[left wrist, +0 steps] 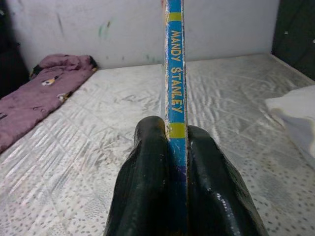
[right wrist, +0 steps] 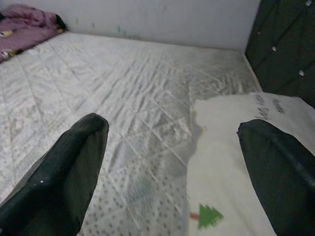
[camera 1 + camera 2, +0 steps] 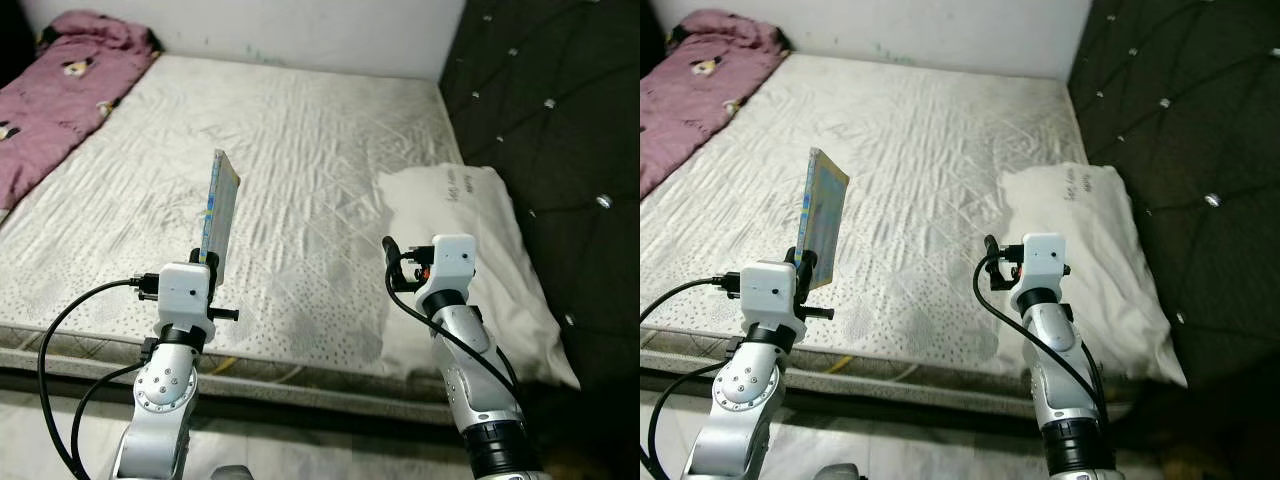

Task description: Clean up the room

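My left gripper (image 1: 170,132) is shut on a thin blue book (image 3: 217,212), held upright and edge-on above the near edge of the mattress (image 3: 300,140). The book's spine (image 1: 175,73) reads "MANDY STANLEY" between the two black fingers (image 1: 145,167). My right gripper (image 2: 172,128) is open with nothing between its fingers, raised over the near right part of the bed beside the white pillow (image 3: 470,250). That pillow (image 2: 236,162) lies under its right finger and bears a small green tree print.
A purple blanket (image 3: 55,90) is bunched at the far left of the bed. A dark tufted headboard (image 3: 560,130) runs along the right side. A white wall (image 3: 300,25) closes the far end. The floor edge lies just below the mattress front.
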`<state>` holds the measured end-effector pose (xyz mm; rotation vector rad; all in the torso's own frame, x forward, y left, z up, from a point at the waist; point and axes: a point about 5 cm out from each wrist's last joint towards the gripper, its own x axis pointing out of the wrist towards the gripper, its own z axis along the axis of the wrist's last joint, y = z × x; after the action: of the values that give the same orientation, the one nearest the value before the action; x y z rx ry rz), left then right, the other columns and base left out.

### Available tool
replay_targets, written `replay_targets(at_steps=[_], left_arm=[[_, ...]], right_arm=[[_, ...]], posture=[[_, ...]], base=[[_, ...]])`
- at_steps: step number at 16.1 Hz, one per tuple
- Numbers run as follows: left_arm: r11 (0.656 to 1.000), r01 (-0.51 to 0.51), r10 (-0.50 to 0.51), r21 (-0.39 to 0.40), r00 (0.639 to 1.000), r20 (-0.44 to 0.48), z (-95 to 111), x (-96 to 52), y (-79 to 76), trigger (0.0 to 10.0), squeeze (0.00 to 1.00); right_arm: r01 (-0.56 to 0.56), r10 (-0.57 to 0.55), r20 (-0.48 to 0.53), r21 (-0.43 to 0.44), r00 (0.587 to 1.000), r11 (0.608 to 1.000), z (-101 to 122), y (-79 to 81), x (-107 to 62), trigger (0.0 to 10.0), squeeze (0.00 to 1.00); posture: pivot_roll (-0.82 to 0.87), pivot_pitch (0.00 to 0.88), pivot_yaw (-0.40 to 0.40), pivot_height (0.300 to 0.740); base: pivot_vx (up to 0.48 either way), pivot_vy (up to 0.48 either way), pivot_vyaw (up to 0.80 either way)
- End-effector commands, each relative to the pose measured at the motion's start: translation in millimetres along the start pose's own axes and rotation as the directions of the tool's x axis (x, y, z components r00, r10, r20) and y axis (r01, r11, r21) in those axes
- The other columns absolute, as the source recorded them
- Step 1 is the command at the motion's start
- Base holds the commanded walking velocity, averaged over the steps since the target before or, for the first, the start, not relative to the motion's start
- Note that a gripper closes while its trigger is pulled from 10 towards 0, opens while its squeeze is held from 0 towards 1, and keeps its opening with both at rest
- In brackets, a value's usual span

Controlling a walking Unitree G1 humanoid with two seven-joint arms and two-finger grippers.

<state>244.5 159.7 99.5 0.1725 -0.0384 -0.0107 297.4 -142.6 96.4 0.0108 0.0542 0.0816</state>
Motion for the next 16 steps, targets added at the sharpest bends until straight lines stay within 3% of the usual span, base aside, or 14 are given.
replay_targets(at_steps=[1, 6, 16], left_arm=[[1.000, 0.005, -0.005, -0.002, 0.999, 0.053, 9.6, 3.9, -0.6, 10.0, 0.00], [1.000, 0.006, -0.006, -0.002, 0.999, 0.049, 9.3, 3.9, -0.7, 10.0, 0.00], [0.999, -0.018, 0.019, -0.042, 0.999, 0.035, 7.7, 1.4, 1.1, 10.0, 0.00]], right_arm=[[0.012, -0.012, -0.017, -0.002, 1.000, 1.000, -2.9, -4.5, 0.2, 10.0, 0.00], [0.014, -0.014, -0.017, -0.002, 1.000, 1.000, -3.0, -4.7, 0.2, 10.0, 0.00], [0.010, -0.010, -0.024, -0.001, 1.000, 1.000, -4.3, -5.9, -2.3, 10.0, 0.00]], posture=[[0.07, 0.000, -0.036, 0.740], [0.07, 0.000, -0.035, 0.740], [0.08, 0.000, -0.043, 0.740]], base=[[0.349, 0.000, 0.00], [0.346, 0.000, 0.00], [0.000, 0.000, 0.00]])
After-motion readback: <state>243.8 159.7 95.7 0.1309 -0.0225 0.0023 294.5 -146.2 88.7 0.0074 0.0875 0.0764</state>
